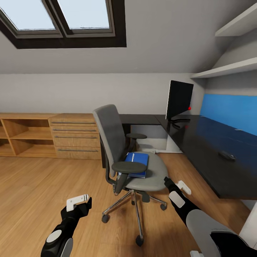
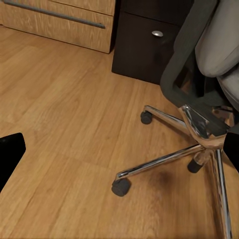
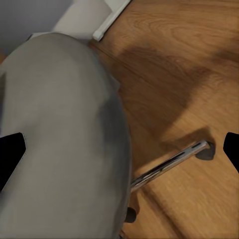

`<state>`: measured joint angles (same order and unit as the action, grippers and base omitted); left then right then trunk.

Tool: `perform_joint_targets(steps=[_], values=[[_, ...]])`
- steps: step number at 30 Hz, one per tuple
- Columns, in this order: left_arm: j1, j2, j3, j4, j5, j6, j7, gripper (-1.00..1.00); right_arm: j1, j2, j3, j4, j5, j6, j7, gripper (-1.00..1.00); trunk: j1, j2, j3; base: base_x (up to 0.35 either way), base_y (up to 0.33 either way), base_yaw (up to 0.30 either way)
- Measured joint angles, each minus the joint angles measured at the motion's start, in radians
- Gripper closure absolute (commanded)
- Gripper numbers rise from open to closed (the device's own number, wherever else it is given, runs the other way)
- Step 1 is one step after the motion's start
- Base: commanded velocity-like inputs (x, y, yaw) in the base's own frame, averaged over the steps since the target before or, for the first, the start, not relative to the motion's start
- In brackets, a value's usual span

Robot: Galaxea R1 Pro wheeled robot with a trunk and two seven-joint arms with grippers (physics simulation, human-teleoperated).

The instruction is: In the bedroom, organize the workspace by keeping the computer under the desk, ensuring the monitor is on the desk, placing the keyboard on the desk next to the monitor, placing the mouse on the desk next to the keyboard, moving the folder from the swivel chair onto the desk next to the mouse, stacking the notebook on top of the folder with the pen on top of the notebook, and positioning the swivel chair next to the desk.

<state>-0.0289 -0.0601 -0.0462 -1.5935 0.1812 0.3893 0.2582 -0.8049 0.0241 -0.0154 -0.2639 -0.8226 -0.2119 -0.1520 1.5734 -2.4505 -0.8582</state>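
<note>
The grey swivel chair (image 1: 121, 153) stands on the wood floor a little out from the black desk (image 1: 214, 167). On its seat lies the blue folder (image 1: 137, 164). The monitor (image 1: 178, 100) stands upright at the desk's corner, and a small dark mouse (image 1: 226, 155) lies on the desktop. A pale box under the desk (image 1: 155, 137) looks like the computer. My left gripper (image 1: 78, 203) hangs open, low beside the chair's chrome base (image 2: 199, 134). My right gripper (image 1: 180, 189) is open just off the seat's edge (image 3: 64, 139). Keyboard, notebook and pen are out of view.
A light-wood drawer chest (image 1: 75, 135) and shelf unit (image 1: 21, 137) line the back wall. The desk's black pedestal with a silver knob (image 2: 157, 34) stands behind the chair. White wall shelves (image 1: 228, 67) and a blue panel (image 1: 232, 110) sit above the desk.
</note>
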Motion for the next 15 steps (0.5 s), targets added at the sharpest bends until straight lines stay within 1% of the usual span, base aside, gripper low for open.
perform_joint_targets(steps=[2, 5, 12, 15], values=[[0.000, 0.000, 0.000, -0.001, 0.000, 0.000, 0.000, -1.00, 0.000, 0.000, 0.000, 0.000, 0.000, 0.000, 0.003, -1.00, 0.000, 0.000, 0.000, 0.034, 0.000, 0.000], [0.000, 0.001, 0.000, -0.003, 0.000, 0.000, 0.000, -1.00, 0.000, 0.000, 0.000, 0.000, 0.000, 0.000, 0.006, -1.00, 0.000, 0.000, 0.000, 0.140, 0.000, 0.000], [0.000, 0.001, 0.002, -0.003, 0.000, 0.000, 0.000, -1.00, 0.000, -0.001, 0.000, 0.001, 0.001, 0.000, 0.008, -1.00, -0.001, 0.000, 0.000, 0.268, 0.000, 0.000], [0.000, 0.001, 0.017, -0.004, 0.000, 0.000, 0.000, -1.00, 0.000, -0.001, 0.000, 0.001, 0.001, 0.000, 0.008, -1.00, 0.000, 0.000, 0.000, 0.240, 0.000, 0.000]])
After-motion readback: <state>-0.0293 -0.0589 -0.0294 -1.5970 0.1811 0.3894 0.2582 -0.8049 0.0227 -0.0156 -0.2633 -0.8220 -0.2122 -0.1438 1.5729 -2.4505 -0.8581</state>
